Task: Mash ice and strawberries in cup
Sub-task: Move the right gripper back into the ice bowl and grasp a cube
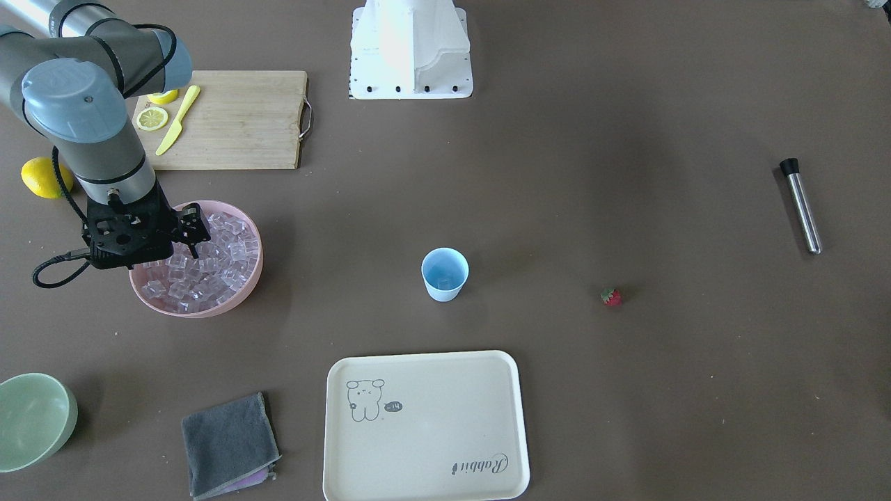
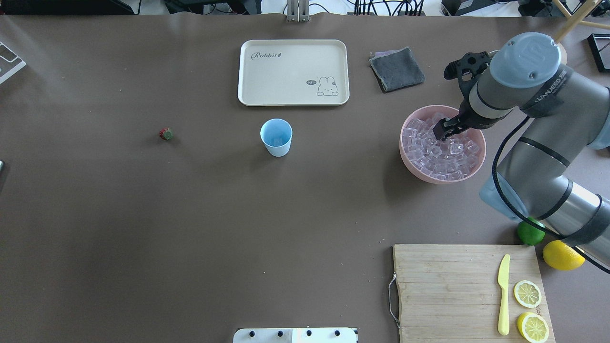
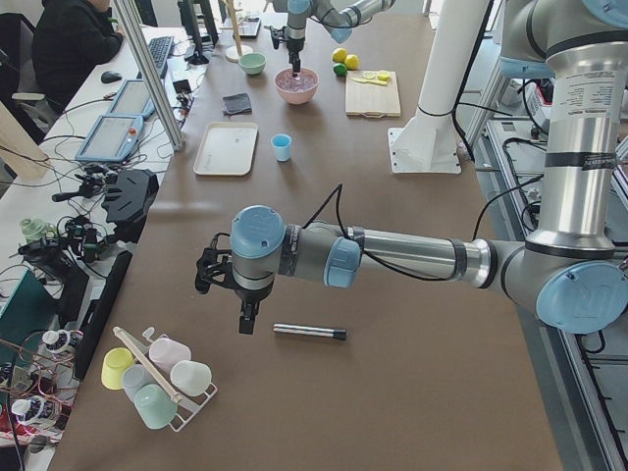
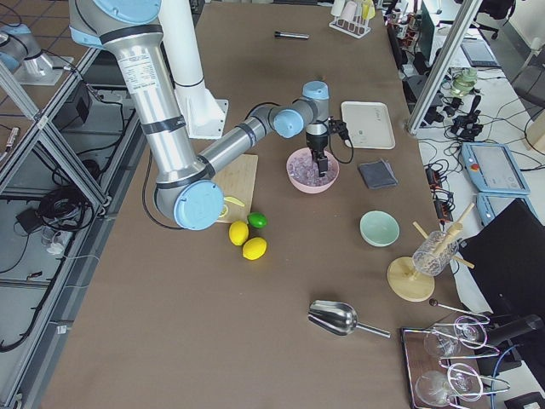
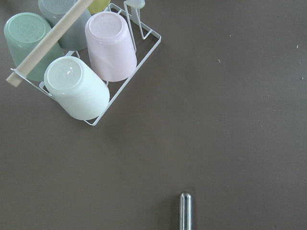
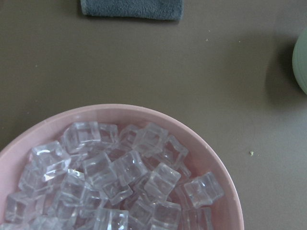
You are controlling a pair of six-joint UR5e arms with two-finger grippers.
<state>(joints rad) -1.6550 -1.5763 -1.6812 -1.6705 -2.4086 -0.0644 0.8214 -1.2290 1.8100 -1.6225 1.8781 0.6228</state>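
1. Ice fills pink bowl; my right gripper sits over the cubes, jaw gap unreadable.
2. My left gripper near steel rod; jaws: can't tell.
3. Cup mid-table, strawberry well apart.

1. The right gripper is low over the ice; its fingers hold no cube.
2. The left gripper: its opening is unclear.
3. Beside it, the steel rod is cut by the wrist view's lower edge.

Cream tray, grey cloth, wooden board with yellow knife, possibly steel muddler
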